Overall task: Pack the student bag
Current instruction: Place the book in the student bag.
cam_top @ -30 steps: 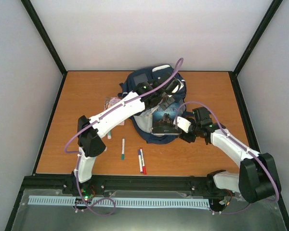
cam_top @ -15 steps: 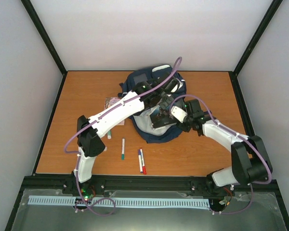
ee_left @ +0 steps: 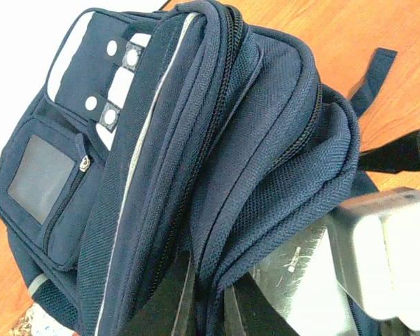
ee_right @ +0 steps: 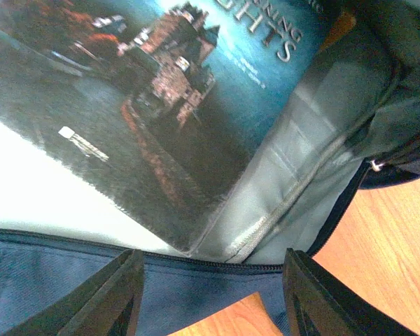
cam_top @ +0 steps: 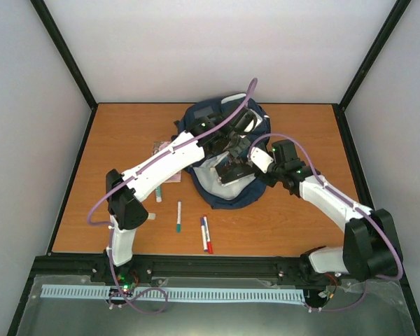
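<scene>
Bag (cam_top: 227, 201): on counter (cam_top: 126, 140), far middle, mouth open.
Book (ee_right: 161, 112): partly inside bag mouth.
Left gripper (ee_left: 206, 304): closed on bag's upper rim.
Right gripper (ee_right: 213, 301): open, at bag mouth.
Risk: rim slipping free, book jamming on zipper.

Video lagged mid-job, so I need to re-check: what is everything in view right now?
student bag: one, navy blue, far centre of table, open
book: one, dark teal cover, inside the bag's opening
green-capped pens: two, white, in front of bag
pen pair: two, blue and red, right of them
patterned item: one, pinkish, left of bag, partly hidden
table: one, orange wood
left gripper: pinching bag's fabric
right gripper: open, at bag's mouth
</scene>
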### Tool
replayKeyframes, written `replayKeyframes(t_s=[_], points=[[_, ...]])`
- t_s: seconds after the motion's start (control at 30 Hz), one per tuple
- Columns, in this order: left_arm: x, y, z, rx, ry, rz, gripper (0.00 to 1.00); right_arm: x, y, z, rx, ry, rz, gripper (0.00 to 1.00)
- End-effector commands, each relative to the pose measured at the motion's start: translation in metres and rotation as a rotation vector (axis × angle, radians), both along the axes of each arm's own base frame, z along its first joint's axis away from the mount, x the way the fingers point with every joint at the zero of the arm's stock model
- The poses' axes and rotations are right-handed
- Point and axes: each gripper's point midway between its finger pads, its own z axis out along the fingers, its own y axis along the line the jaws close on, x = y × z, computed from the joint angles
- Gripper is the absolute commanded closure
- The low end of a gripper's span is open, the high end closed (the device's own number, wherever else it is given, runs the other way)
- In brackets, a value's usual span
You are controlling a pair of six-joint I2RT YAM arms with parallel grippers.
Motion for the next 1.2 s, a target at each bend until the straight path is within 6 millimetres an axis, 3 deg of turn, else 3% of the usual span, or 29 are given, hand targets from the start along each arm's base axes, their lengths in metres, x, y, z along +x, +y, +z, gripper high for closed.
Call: replayKeyframes(t_s=[0.0,0.13,0.23,0.33,0.6,0.83,1.03,1.17], points=[[-0.016,-0.013,0.068,-0.208,-0.067,-0.036,0.99,-0.031,0.013,0.003,0.009,0.009,0.137,0.45],[-0.014,-0.009,0.075,-0.215,-0.085,-0.023,0.99,-0.052,0.022,-0.007,-0.032,0.017,0.234,0.57],[-0.012,-0.007,0.078,-0.217,-0.091,-0.020,0.99,-0.054,0.029,-0.014,-0.079,0.010,0.258,0.72],[-0.012,-0.007,0.082,-0.224,-0.091,-0.027,0.99,-0.055,0.040,-0.017,-0.116,-0.024,0.303,0.79],[-0.015,-0.006,0.095,-0.242,-0.092,-0.045,0.99,-0.058,0.072,-0.033,-0.209,-0.048,0.420,0.89],[-0.019,-0.002,0.096,-0.240,-0.079,-0.053,0.99,-0.061,0.091,-0.049,-0.258,-0.062,0.485,0.90],[-0.023,-0.001,0.096,-0.246,-0.064,-0.063,0.99,-0.046,0.109,-0.052,-0.261,-0.089,0.487,0.91],[-0.026,-0.001,0.094,-0.246,-0.053,-0.066,0.99,-0.020,0.119,-0.052,-0.285,-0.127,0.431,0.93]])
